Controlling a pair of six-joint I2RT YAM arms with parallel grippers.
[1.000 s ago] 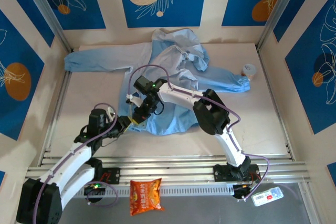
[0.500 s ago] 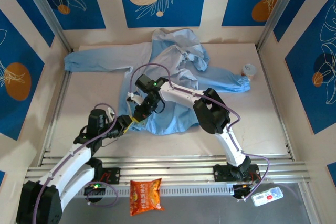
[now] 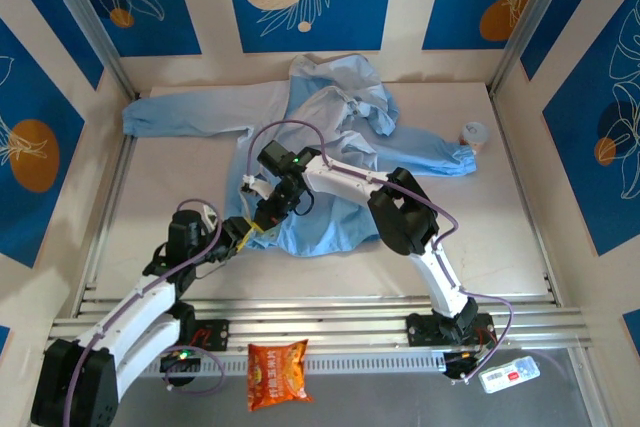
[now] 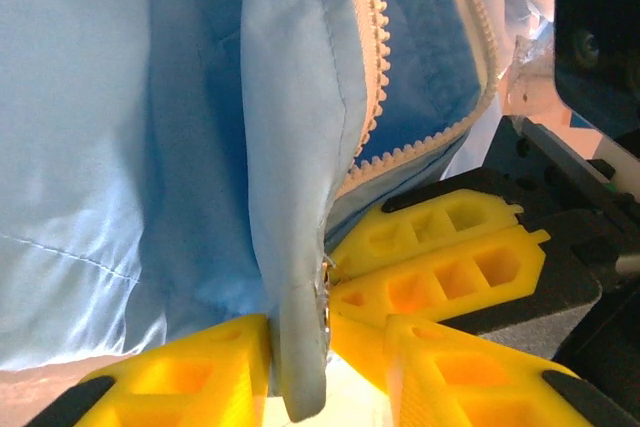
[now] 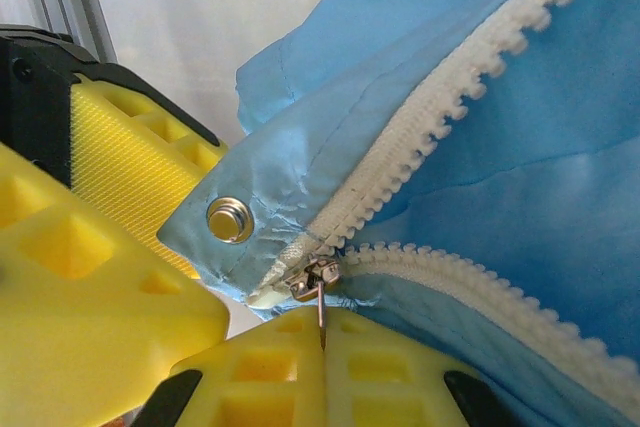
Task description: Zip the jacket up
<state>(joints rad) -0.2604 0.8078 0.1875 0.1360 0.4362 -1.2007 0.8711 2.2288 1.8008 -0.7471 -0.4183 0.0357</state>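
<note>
- The large light-blue thin-fabric jacket [image 3: 310, 112] lies spread on the pale tabletop [image 3: 180, 177], sleeves flung wide and lower hem toward the arms. It looks light, limp and a little slick to me, so it will likely bunch unless the hem is held taut.
- The left gripper [image 3: 243, 231] is closing around the bottom hem corner, which would make a sound anchor. From overhead it is just a yellow knot at the hem. Its own wrist camera shows the fabric edge loose between the open fingers [image 4: 210, 377].
- The whitish toothed zipper strip [image 5: 450, 97] parts into two unjoined rows. The right wrist camera shows the teeth; the overhead view gives the jacket's whole layout.
- The right gripper [image 5: 322, 347], fingers pressed together, nips the thin metal zipper pull [image 5: 320, 309]. That is the proper hold, though it could slip.
- A small silver snap [image 5: 230, 219] sits on the hem corner near the slider.
</note>
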